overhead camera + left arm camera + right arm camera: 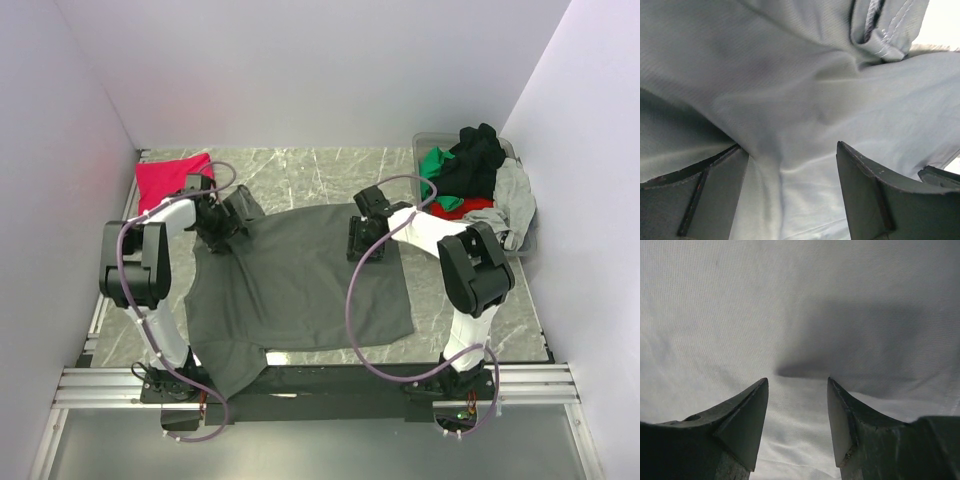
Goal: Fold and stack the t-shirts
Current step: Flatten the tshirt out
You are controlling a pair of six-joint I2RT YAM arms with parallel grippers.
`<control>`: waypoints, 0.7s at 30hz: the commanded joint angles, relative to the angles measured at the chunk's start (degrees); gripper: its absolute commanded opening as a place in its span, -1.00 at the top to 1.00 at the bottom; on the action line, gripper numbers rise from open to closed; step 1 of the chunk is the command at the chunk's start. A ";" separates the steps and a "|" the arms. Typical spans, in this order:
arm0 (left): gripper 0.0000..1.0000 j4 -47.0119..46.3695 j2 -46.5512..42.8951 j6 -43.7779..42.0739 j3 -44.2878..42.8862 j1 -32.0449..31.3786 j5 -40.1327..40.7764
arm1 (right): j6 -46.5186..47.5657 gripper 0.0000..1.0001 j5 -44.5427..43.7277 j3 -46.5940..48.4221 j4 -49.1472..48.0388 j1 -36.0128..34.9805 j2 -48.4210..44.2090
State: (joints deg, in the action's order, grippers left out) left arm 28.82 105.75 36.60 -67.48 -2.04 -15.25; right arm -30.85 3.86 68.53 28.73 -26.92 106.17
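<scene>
A dark charcoal-grey t-shirt (pixel 300 285) lies spread flat across the middle of the table, one sleeve hanging toward the near edge. My left gripper (pixel 222 228) is down on its far left corner. In the left wrist view the gripper (pixel 790 146) stands open, with a raised ridge of the grey cloth (pixel 790 100) between the fingers and a stitched hem (pixel 880 35) above. My right gripper (pixel 365 240) presses onto the shirt's far right edge. It too is open (pixel 797 380), with flat cloth (pixel 790 300) under its tips. A folded magenta-red t-shirt (pixel 170 180) lies at the far left.
A clear plastic tub (pixel 523 238) at the far right holds a heap of black (pixel 478 150), green (pixel 436 165), red and light grey (pixel 515 195) shirts. White walls close in on three sides. A metal rail (pixel 320 385) runs along the near edge.
</scene>
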 commanded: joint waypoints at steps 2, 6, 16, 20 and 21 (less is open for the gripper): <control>-0.54 0.45 5.33 -1.80 -3.26 -0.94 1.80 | -1.32 -0.14 -2.19 2.75 1.76 2.65 1.32; -0.54 2.29 8.93 -1.97 -9.15 -1.47 1.97 | -2.02 -0.14 -1.48 4.41 3.08 5.29 2.37; -0.53 7.92 20.53 -2.41 -25.14 -3.05 1.27 | -1.14 -0.12 -2.10 12.14 7.48 9.60 7.64; -0.53 10.46 25.19 -2.67 -33.83 -3.93 1.27 | -0.53 -0.12 -2.54 15.66 9.06 11.18 9.75; -0.53 10.82 25.99 -2.59 -34.99 -4.02 1.18 | -0.44 -0.12 -2.45 16.28 9.76 11.45 10.11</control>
State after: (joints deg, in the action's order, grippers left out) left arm 37.85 126.82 36.18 -99.20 -5.26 -15.84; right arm -31.90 2.85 81.54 35.92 -16.78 114.87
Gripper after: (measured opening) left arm 0.764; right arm 0.563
